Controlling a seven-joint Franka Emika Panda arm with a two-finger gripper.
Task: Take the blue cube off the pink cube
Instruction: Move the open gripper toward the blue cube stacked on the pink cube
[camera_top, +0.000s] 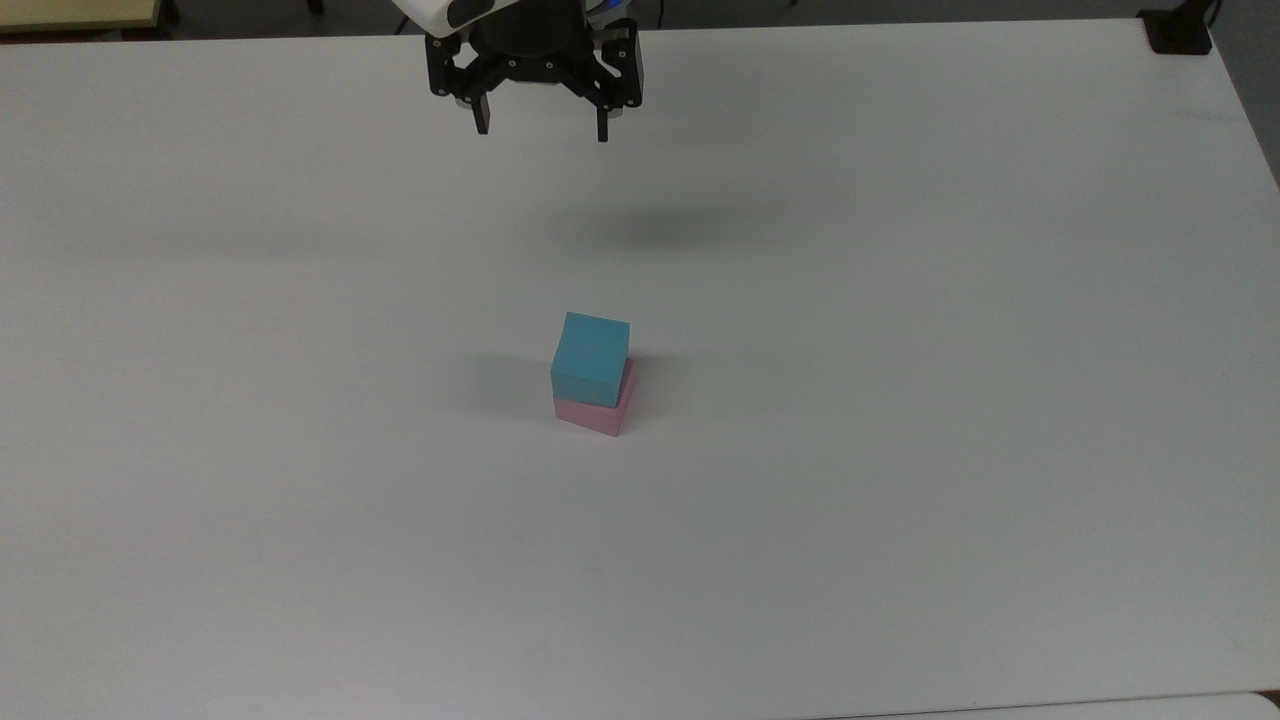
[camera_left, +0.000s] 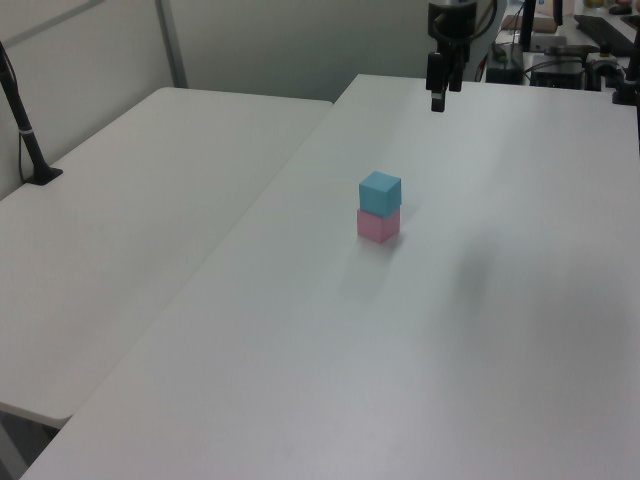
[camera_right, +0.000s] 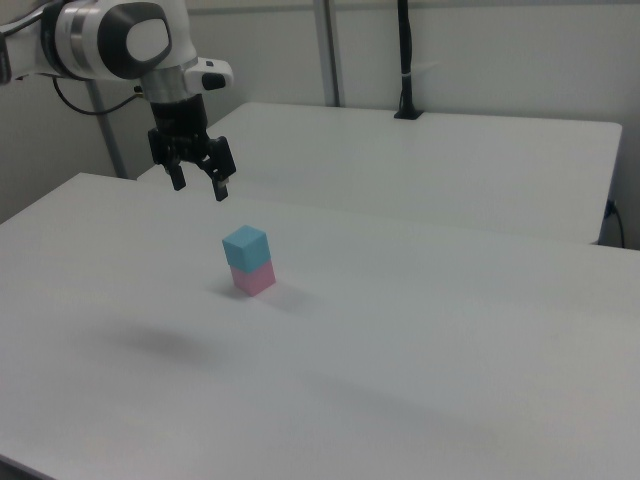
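The blue cube (camera_top: 591, 357) (camera_left: 380, 192) (camera_right: 245, 246) rests on top of the pink cube (camera_top: 603, 411) (camera_left: 378, 227) (camera_right: 255, 279) near the middle of the white table (camera_top: 900, 400). The blue one sits slightly offset on the pink one. My gripper (camera_top: 541, 130) (camera_left: 438, 102) (camera_right: 200, 186) hangs open and empty high above the table, well behind the stack in the top view. In the right view it is up and to the left of the cubes.
A second white table (camera_left: 120, 200) (camera_right: 450, 160) adjoins this one. A black post (camera_left: 25, 130) (camera_right: 405, 60) stands on it. A dark base (camera_top: 1178, 30) sits at the top view's far right corner. Equipment (camera_left: 570, 50) lies beyond the far edge.
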